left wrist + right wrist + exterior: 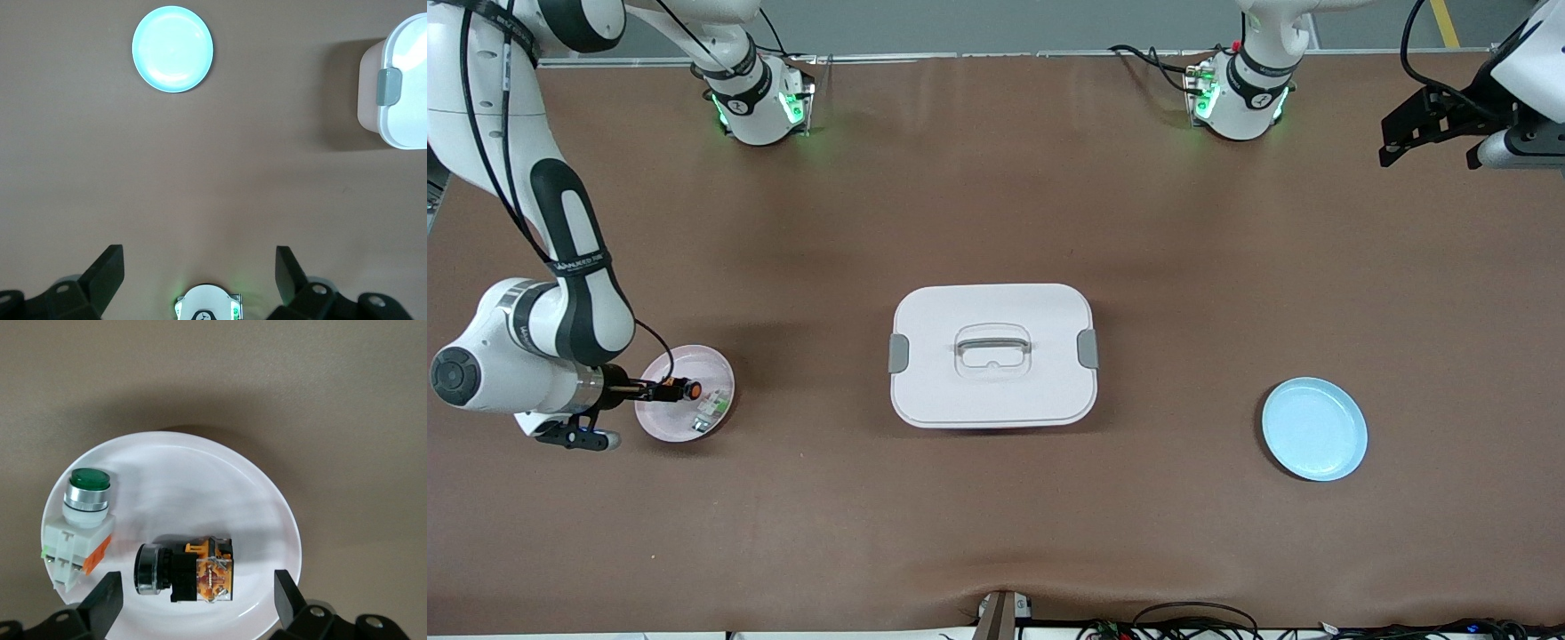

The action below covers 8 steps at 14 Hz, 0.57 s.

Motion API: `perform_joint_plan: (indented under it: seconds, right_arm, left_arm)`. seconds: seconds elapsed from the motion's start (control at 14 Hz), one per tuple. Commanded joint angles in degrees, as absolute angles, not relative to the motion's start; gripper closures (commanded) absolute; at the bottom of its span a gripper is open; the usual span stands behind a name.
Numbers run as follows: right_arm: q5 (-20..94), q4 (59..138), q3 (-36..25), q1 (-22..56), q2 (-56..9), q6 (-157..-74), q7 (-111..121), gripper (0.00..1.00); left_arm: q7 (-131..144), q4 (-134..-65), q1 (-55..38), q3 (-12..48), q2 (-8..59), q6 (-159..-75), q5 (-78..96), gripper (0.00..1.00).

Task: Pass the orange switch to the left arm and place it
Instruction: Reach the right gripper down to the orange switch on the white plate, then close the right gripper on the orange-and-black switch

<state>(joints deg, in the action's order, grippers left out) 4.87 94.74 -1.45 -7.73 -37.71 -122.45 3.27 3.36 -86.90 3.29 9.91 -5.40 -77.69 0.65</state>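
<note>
From the front view, the right gripper (660, 389) hovered over the pink plate (713, 364), jaws spread wide, with the orange switch (686, 388) lying on the plate right at its fingertips. The white box (992, 355) sat mid-table, well apart. The left gripper (1423, 124) waited up by its base, jaws wide.

Left wrist view: open fingers (107, 270), the blue plate (173, 49), a box corner and a white robot part with green lights.

Right wrist view: switch lay on its side between the open fingers (107, 600), unheld, a green push-button (79, 527) beside it.

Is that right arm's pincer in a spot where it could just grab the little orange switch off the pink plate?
Probably yes. The right pincer hangs open right over the orange switch, which lies on its side on the pink plate. Nothing sits between them.
</note>
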Motion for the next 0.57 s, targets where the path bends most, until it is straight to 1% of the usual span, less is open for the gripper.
perform_joint_plan:
  seconds: [0.0, 0.14, 0.5]
  right_arm:
    - [6.2, 96.8, -1.3, -7.3, -37.0, -124.4, 2.5, 0.0]
    - [6.2, 98.5, -1.3, -7.2, -37.0, -126.7, 2.5, 0.0]
    - [6.2, 101.4, -1.4, -7.0, -36.8, -128.8, 2.5, 0.0]
  left_arm:
    - [2.6, -86.0, 3.4, 10.4, -5.1, -77.0, -0.6, 0.0]
    - [2.6, -86.0, 3.3, 10.5, -4.8, -77.1, -0.6, 0.0]
    - [2.5, -86.0, 3.5, 10.5, -4.8, -77.1, -0.6, 0.0]
